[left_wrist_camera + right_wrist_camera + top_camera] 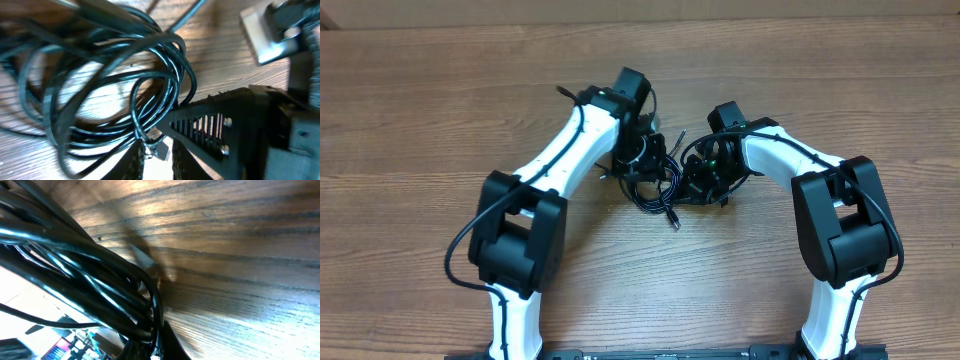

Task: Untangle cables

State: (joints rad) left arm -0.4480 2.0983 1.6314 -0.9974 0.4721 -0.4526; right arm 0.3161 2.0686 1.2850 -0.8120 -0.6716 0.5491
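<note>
Tangle of cables [655,180] sits mid-table [770,300] between both arms. Right gripper [155,352] jaws are shut tight at the bundle. Left gripper [157,160] jaws are narrowly parted above the cables. I'd grip a single strand, then draw it apart slowly.

The cables [655,182] are heaped on the desk [420,120] near its middle, between the two arms. The left gripper [642,158] is set over the heap's middle, and the right gripper [705,182] at its right edge. One plug end [674,222] is trailed out of the heap toward the arms' bases. In the left wrist view a loop and a small plug [159,149] are seen between the fingers [131,165], apparently clear of both.
</note>
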